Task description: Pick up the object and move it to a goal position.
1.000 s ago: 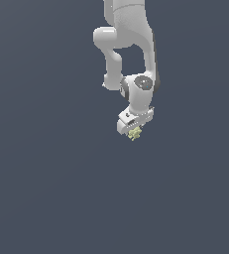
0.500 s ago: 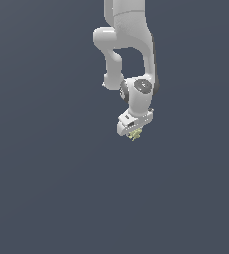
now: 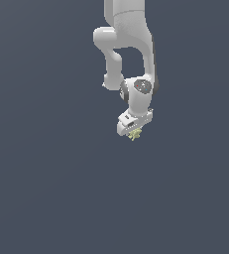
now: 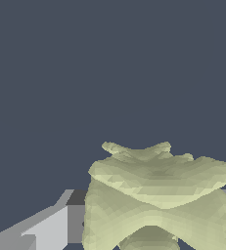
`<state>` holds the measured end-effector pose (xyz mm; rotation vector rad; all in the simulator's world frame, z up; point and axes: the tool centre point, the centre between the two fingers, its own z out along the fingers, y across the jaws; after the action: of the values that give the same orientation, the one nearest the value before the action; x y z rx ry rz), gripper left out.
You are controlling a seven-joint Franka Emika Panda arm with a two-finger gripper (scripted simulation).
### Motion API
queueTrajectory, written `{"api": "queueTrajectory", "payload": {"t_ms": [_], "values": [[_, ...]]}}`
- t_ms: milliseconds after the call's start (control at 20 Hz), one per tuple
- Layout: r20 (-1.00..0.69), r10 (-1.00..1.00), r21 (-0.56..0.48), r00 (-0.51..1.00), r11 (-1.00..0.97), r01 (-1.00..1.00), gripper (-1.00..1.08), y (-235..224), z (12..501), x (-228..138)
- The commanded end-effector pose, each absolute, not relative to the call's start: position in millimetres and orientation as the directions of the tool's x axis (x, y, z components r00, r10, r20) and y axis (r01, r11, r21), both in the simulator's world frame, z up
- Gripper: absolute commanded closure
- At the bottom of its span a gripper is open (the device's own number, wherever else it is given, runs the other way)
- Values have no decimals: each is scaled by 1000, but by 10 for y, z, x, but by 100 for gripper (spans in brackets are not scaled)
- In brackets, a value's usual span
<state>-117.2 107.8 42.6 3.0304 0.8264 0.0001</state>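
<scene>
The object is a small pale yellow-green lumpy thing with jagged edges. It sticks out just below the white gripper in the exterior view, near the middle of the picture. The gripper is shut on it, the jaws mostly hidden by the hand. In the wrist view the object fills the near field, with one grey finger showing beside it. The other finger is hidden behind the object.
The white arm comes down from the top of the exterior view. Around it there is only a plain dark grey-blue surface. No goal marker shows in either view.
The gripper with the object in it has stayed in almost the same place in the exterior view. The grip has not changed.
</scene>
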Motion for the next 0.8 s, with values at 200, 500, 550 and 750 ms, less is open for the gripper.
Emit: {"api": "queueTrajectory", "payload": {"t_ms": [200,500,550,750], "values": [[0,507,1,862,-862,507,108,1011,585,-1122],[0,508,0,861,-861,508,108,876,924,-1020],[0,508,0,861,-861,508,108,847,997,-998],[1,509,-2,861,-861,509,108,713,1334,-896]]}}
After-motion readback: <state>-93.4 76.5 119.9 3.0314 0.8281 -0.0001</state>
